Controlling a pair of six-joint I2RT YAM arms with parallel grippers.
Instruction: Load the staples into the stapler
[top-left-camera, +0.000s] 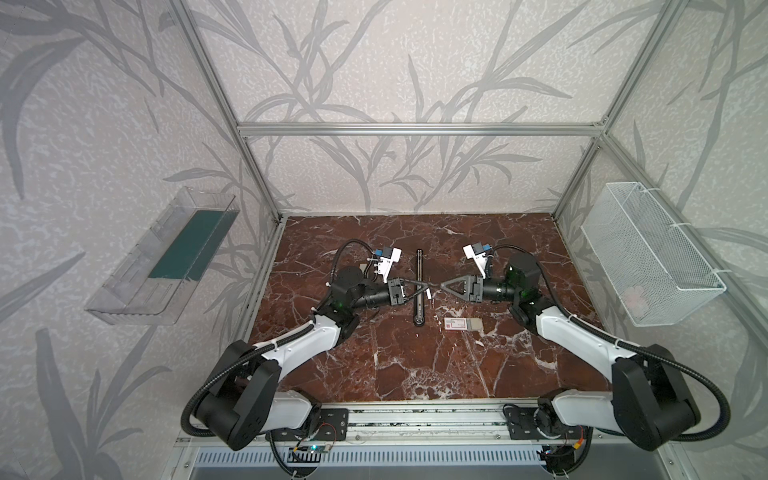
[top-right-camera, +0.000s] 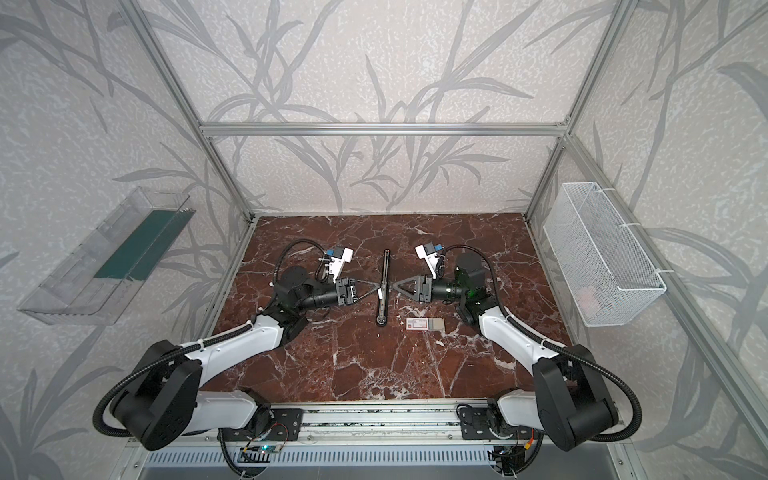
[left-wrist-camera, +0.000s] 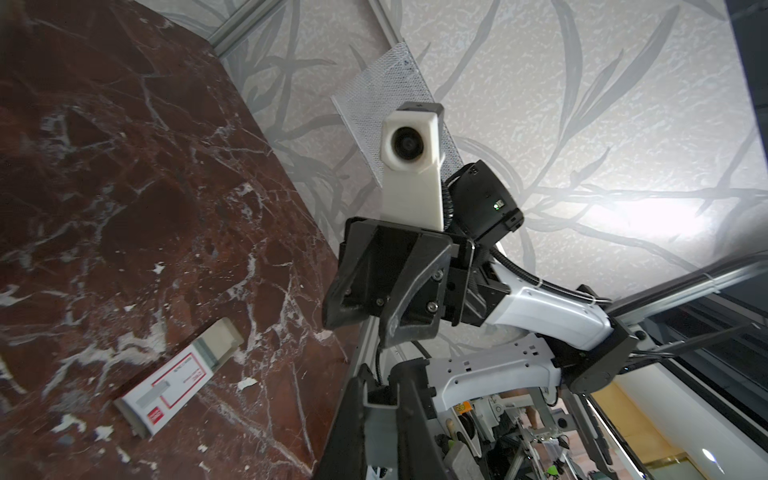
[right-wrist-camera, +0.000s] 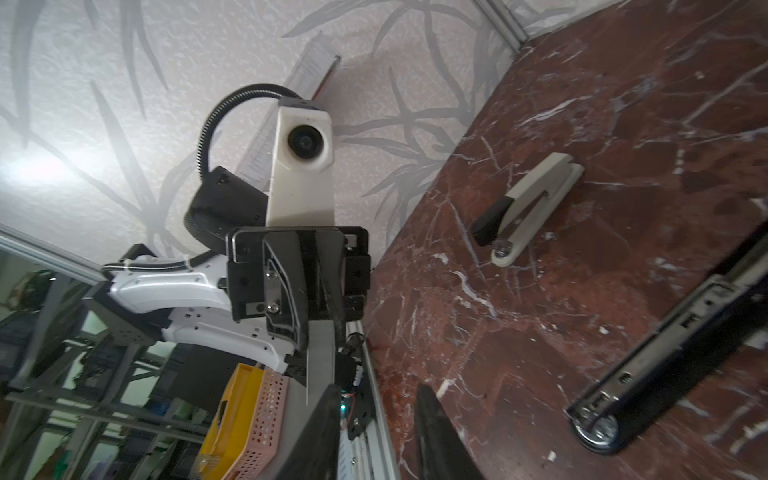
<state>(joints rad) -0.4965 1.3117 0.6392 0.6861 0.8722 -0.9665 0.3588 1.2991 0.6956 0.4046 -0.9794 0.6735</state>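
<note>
My left gripper (top-left-camera: 424, 289) is pinched almost closed on a grey strip of staples (right-wrist-camera: 320, 357). It reaches across the middle of the black stapler (top-left-camera: 419, 266), which lies opened out flat at the centre of the surface (top-left-camera: 374, 365). My right gripper (top-left-camera: 444, 286) faces it from the right, jaws partly apart with nothing between them. The white staples box (top-left-camera: 457, 324) lies just near-right of the stapler. A beige stapler (right-wrist-camera: 528, 208) lies further left.

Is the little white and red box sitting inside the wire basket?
No, the staple box lies flat on the marble table, away from the wire basket.
</note>
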